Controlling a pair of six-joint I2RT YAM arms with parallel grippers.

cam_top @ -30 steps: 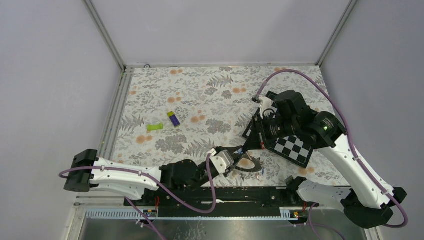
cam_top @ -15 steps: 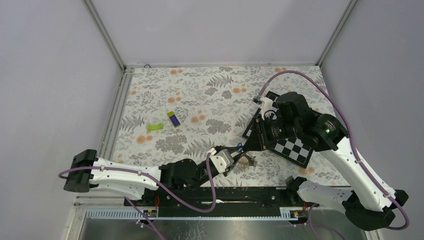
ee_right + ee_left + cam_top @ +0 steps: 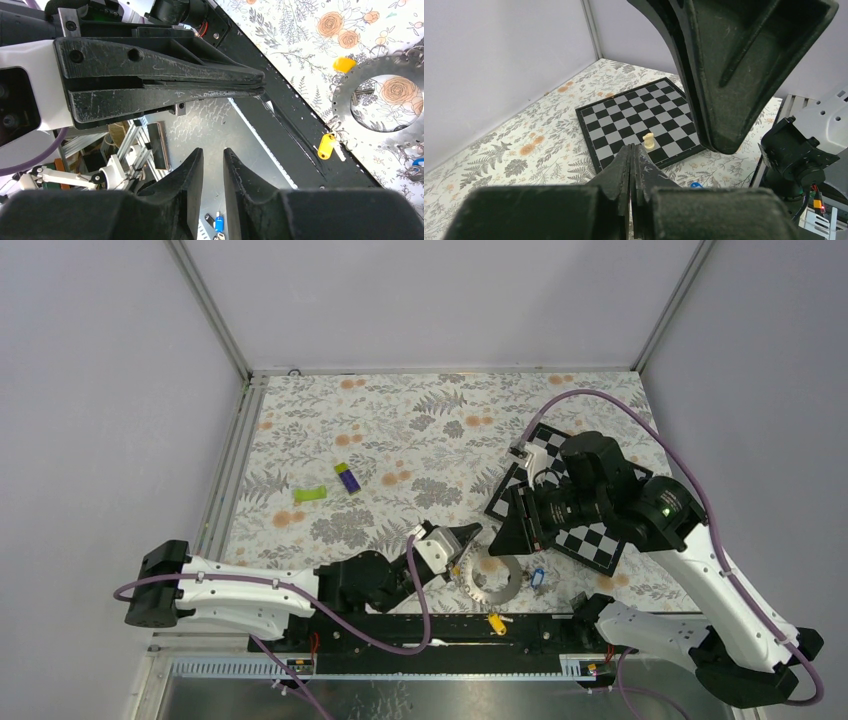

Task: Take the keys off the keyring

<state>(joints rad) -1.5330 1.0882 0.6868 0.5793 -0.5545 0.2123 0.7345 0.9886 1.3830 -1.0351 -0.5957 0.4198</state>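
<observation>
L fingers [image 3: 618,171] shut, keyring [image 3: 346,95] cut off

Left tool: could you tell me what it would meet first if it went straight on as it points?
Probably a finger of the right tool, close ahead and slightly to the side; failing that, the chessboard beyond. Depth is unclear.

Keyring [image 3: 508,586] on the table [image 3: 420,430]; chessboard [image 3: 590,538] to its right

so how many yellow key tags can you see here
2. One yellow tag lies on the cloth beside the ring; a second yellow tag lies on the black rail at the table's near edge. Others may be hidden.
</observation>
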